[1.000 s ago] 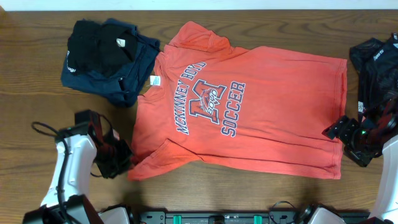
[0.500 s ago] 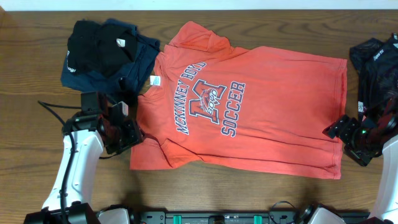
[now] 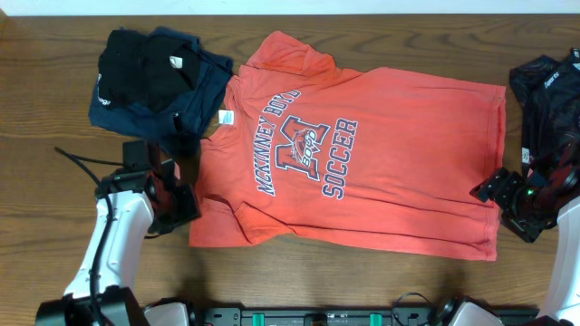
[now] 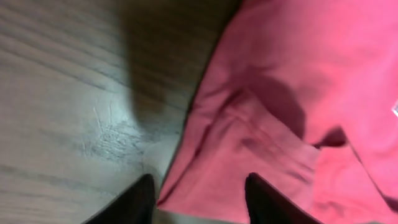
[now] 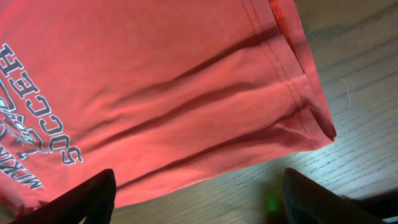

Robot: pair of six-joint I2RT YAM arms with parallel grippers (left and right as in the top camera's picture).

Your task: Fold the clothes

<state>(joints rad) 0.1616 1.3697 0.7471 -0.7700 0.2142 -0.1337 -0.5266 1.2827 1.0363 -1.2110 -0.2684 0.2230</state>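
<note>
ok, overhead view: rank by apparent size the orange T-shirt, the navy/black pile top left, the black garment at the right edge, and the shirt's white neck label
1. orange T-shirt
2. navy-and-black pile
3. black garment, which is cut off by the frame edge, so this rank is unsure
4. neck label

A dark brown wooden table (image 3: 362, 285) fills the overhead view, its grain running from left to right in long streaks. Along the top edge of that view runs a thin pale strip (image 3: 290, 5). At the bottom edge, in the middle, lies a black rail (image 3: 308, 317) with small green parts on it. Seen close from the left wrist, the wood looks grey-brown, with a pale scuff mark (image 4: 112, 134) and a dark shadow above it. Seen from the right wrist, a short pale scratch (image 5: 346, 93) crosses the grain.
</note>
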